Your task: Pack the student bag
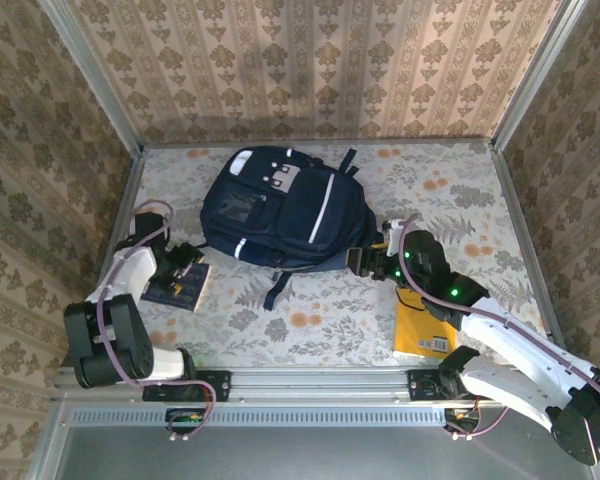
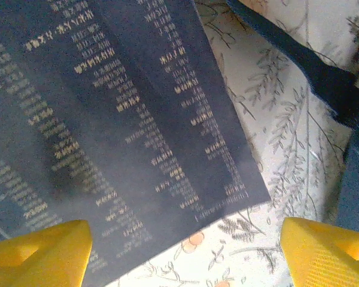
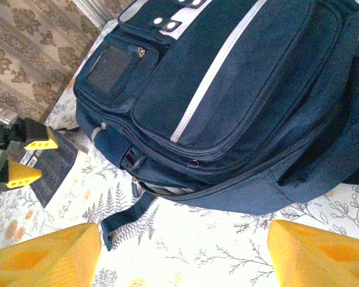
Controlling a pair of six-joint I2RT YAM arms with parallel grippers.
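At the near edge of the floral table (image 1: 320, 335), a yellow book (image 1: 420, 335) lies flat. The right arm crosses over it, so its cover is partly hidden and no title can be made out.

To the left and a little further in, a dark book (image 1: 177, 288) lies on the table under the left gripper (image 1: 185, 262). In the left wrist view this gripper (image 2: 182, 251) has its yellow fingertips (image 2: 39, 251) spread wide. The dark book (image 2: 119, 131) lies below them, not pinched. Its cover carries rows of pale print too blurred to read, and its top and left sides are cut off by the frame. The right wrist view shows the same left gripper (image 3: 31, 159) small at the left edge, tips apart over the dark book (image 3: 54, 170).

The right gripper (image 1: 365, 262) sits just beside the near right edge of the student bag (image 1: 280, 210). From above its fingers are hard to tell from the dark fabric. In its own camera the right gripper (image 3: 185, 251) is spread, with bare table between the tips.

The student bag (image 3: 227, 89) lies flat in the middle of the table's far half, front pocket and white stripe facing up. A loose strap (image 3: 122, 218) trails toward the near side. Whether the main zip is open cannot be told. The bag's right side is cut off in the right wrist view, and the left wrist view catches just a blurred strap (image 2: 287, 48).
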